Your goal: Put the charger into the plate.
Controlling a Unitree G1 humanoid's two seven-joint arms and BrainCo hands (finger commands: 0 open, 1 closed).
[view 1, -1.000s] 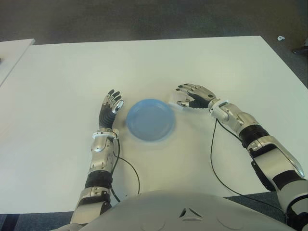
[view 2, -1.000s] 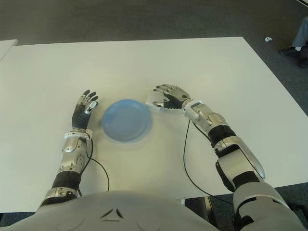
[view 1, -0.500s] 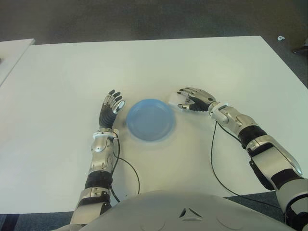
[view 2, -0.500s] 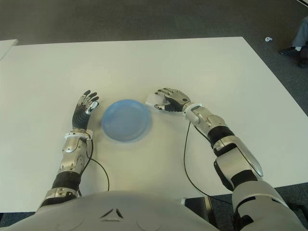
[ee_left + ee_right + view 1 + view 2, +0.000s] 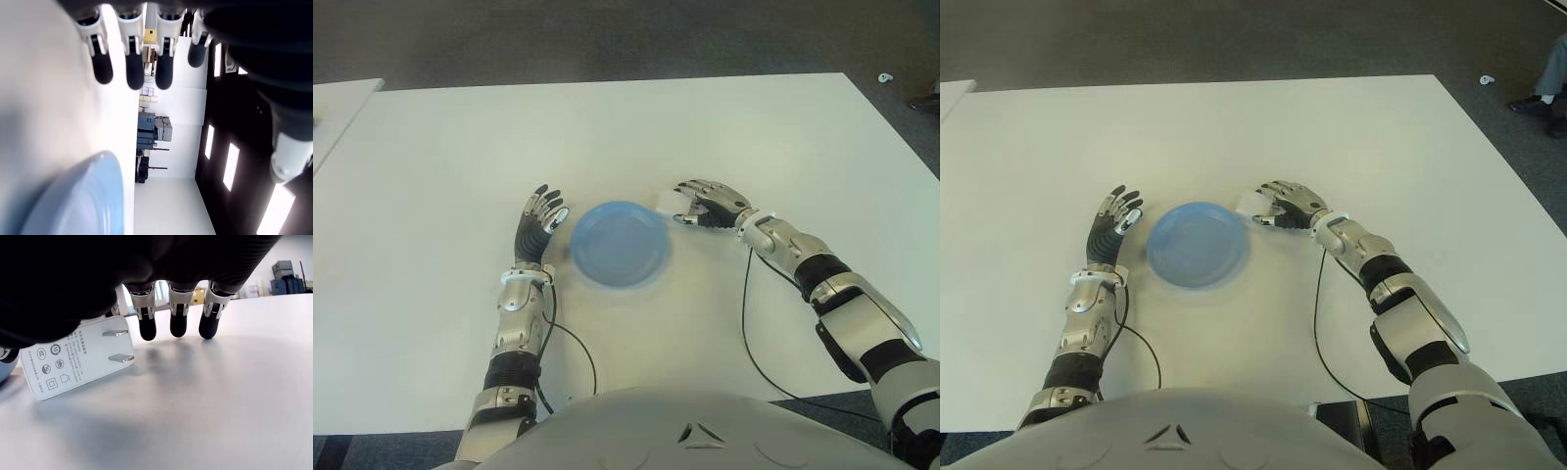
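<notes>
A white charger [image 5: 78,360] lies flat on the table with its two prongs pointing at my right hand's fingertips [image 5: 178,327]. It shows just off the right rim of the blue plate [image 5: 620,243]. My right hand [image 5: 695,204] arches over the charger [image 5: 1248,202], fingers hanging down around it and not closed on it. Nothing lies in the plate. My left hand [image 5: 538,223] shows open beside the plate's left rim [image 5: 83,200], its fingers [image 5: 129,73] straight.
The white table [image 5: 607,127] spreads wide around the plate. A black cable [image 5: 744,323] runs from my right wrist back to the table's near edge. Another white table's corner [image 5: 333,108] shows at the far left. Dark carpet lies beyond.
My right hand has dropped lower and drawn in over the charger, its fingers still spread. The charger, the plate and the left hand have stayed put.
</notes>
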